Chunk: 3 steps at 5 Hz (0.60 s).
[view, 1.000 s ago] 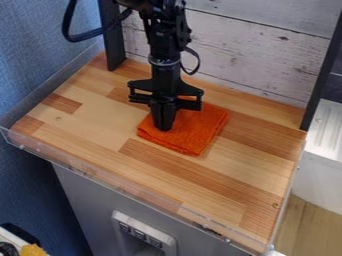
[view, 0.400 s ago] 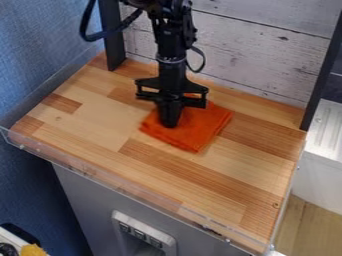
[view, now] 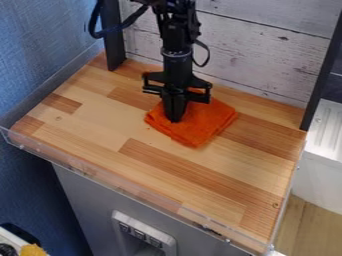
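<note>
Blue textured wall (view: 40, 60) stands left of the wooden counter (view: 100, 117); the black gripper (view: 176, 120), its fingers close together, presses down onto the folded orange cloth (view: 200, 127), which spreads mostly to the gripper's right.

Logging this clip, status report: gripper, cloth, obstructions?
Black two-finger gripper down on the folded orange cloth, near its left corner. Folded orange cloth flat on the striped wooden tabletop. No obstruction seen around the cloth.

A glossy black jointed arm carries thick, looping black cables.
</note>
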Each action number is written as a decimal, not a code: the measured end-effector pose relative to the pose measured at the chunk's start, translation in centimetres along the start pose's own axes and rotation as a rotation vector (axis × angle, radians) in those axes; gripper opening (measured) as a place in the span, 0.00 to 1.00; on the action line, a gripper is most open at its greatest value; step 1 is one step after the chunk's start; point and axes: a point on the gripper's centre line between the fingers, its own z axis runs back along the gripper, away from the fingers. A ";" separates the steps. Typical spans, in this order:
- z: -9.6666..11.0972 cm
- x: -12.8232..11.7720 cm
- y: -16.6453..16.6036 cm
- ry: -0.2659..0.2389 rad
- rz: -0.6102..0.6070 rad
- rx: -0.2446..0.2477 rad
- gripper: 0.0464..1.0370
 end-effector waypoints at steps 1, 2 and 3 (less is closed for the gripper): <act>-0.3 0.6 0.5 -0.008 -0.047 -0.008 0.02; -0.3 1.0 0.9 -0.019 -0.084 -0.007 0.02; -0.4 1.1 1.3 -0.021 -0.111 -0.003 0.02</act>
